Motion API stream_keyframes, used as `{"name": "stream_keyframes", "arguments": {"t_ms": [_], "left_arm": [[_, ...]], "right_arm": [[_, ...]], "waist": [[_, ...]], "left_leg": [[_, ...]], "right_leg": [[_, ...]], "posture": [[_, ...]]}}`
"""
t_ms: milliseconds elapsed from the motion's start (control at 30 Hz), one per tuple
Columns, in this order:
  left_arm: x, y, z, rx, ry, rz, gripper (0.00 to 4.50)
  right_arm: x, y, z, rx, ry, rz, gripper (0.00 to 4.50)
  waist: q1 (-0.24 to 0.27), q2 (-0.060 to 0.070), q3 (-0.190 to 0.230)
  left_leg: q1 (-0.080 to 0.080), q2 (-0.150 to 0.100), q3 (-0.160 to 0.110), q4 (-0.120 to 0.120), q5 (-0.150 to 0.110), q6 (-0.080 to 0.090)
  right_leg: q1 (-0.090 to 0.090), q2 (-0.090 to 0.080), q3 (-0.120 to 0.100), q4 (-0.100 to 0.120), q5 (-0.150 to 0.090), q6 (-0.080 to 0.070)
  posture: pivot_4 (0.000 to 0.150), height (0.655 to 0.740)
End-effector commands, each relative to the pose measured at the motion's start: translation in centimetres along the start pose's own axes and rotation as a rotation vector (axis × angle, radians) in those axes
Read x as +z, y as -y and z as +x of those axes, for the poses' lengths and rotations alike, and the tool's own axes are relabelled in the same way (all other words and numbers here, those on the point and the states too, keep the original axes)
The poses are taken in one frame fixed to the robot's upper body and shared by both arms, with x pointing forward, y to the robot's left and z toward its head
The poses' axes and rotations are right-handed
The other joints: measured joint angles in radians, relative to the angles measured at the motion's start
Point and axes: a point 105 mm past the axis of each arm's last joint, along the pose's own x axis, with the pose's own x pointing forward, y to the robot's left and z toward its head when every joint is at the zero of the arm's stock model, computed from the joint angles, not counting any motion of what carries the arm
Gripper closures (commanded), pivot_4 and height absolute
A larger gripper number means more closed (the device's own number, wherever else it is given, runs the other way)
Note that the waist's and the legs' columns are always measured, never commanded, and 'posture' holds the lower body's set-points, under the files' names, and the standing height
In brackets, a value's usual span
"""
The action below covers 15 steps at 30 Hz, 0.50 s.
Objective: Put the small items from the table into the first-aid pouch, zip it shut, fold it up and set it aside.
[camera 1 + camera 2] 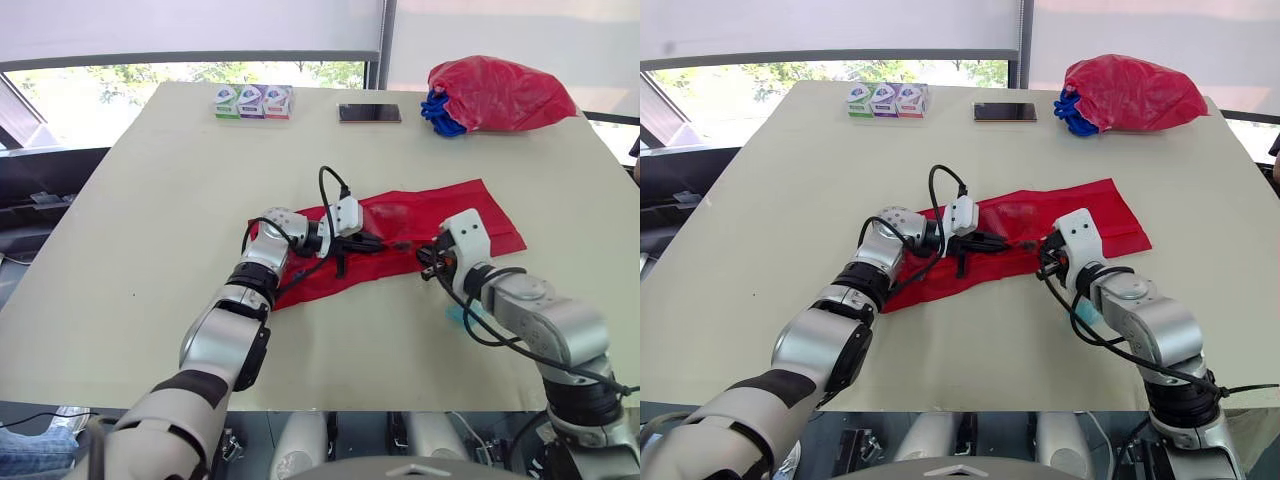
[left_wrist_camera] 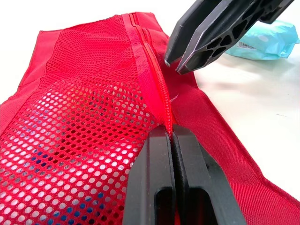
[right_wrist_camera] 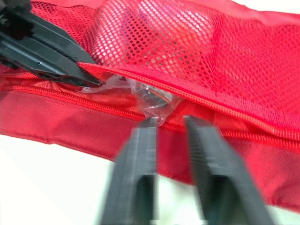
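Red first-aid pouch (image 1: 450,212) lying flat on the table (image 1: 150,250), centre of frame. The left claw (image 1: 383,243) is clenched on the pouch's zip edge beside the mesh pocket (image 3: 187,42). The right claw (image 1: 428,258) is released, with a narrow empty gap between its fingers. It hovers just beside the zip, near a clear wrapper (image 3: 152,98) protruding between the zip's two sides. A pale blue packet (image 2: 262,44) lies on the table by the right arm. Across the upper frame are three small cartons (image 1: 253,102), a black phone (image 1: 369,113) and a red bag (image 1: 500,93).
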Motion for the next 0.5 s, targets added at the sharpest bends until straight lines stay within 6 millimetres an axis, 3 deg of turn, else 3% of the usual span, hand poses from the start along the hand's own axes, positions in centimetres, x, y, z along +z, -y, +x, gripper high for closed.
{"name": "stream_keyframes", "arguments": {"t_ms": [33,300,500], "left_arm": [[1.5,-0.6,-0.2,-0.001,0.035,0.048,4.50],[1.6,-0.5,-0.2,-0.018,0.040,0.051,4.50],[1.6,-0.4,-0.2,-0.024,0.045,0.052,4.50]], "right_arm": [[0.5,-0.3,1.2,0.008,0.034,-0.074,4.48],[1.2,-0.1,3.9,-0.010,0.077,-0.094,4.48],[2.4,-1.6,5.3,0.039,0.142,-0.104,4.48]], "waist": [[0.001,0.000,0.000],[0.001,0.000,0.000],[0.000,0.000,0.000]], "left_leg": [[0.000,0.000,0.000,0.000,0.000,0.000],[0.000,0.000,0.001,0.000,0.000,0.000],[0.000,0.000,0.001,0.000,0.000,0.000]], "right_leg": [[0.000,0.000,0.000,0.000,0.000,0.000],[0.000,0.000,0.000,0.000,0.000,0.000],[0.000,0.000,0.001,0.000,0.000,0.000]], "posture": [[0.150,0.7400],[0.150,0.7400],[0.150,0.7400]]}}
